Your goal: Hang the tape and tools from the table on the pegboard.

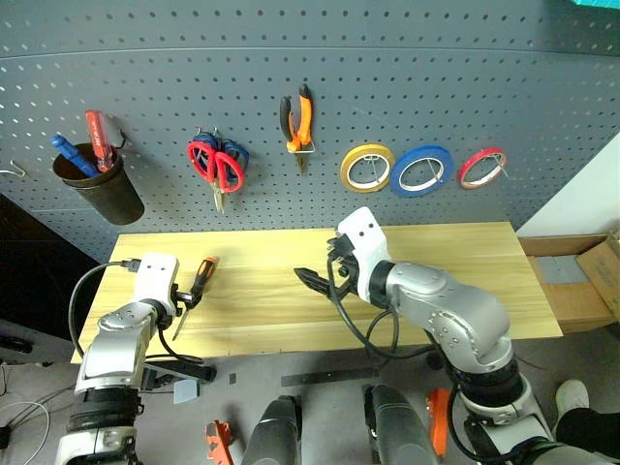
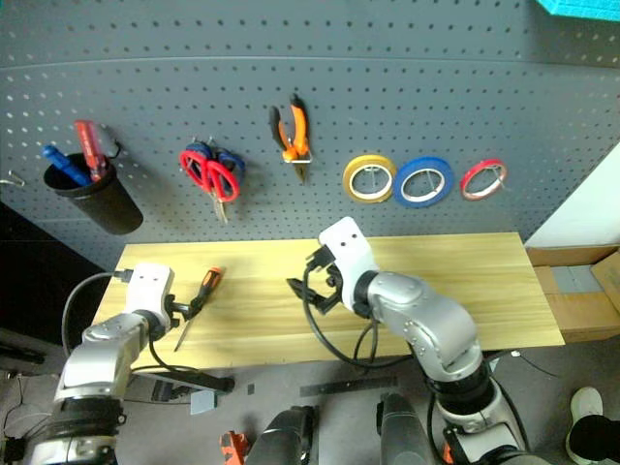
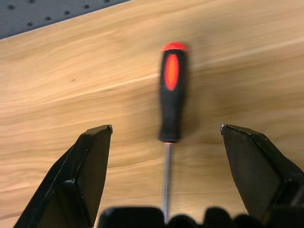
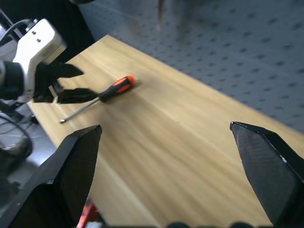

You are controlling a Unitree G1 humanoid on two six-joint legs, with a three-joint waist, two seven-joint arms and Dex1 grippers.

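The slim screwdriver (image 1: 201,278) with a black-and-orange handle lies on the light wood table (image 1: 436,262) near its left end. My left gripper (image 1: 191,291) is low over it and open; in the left wrist view the screwdriver (image 3: 171,90) lies between the two spread fingers, untouched. My right gripper (image 1: 315,269) hovers open and empty over the middle of the table. On the pegboard (image 1: 387,77) hang the red-handled scissors (image 1: 215,163), the orange-and-black pliers (image 1: 298,120) and the blue tape (image 1: 421,170).
A dark cup (image 1: 97,179) on the pegboard's left holds a red and a blue screwdriver. Blue-handled scissors hang behind the red ones. A yellow roll (image 1: 366,167) and a red roll (image 1: 481,167) flank the blue tape. A cardboard box (image 1: 581,276) stands right of the table.
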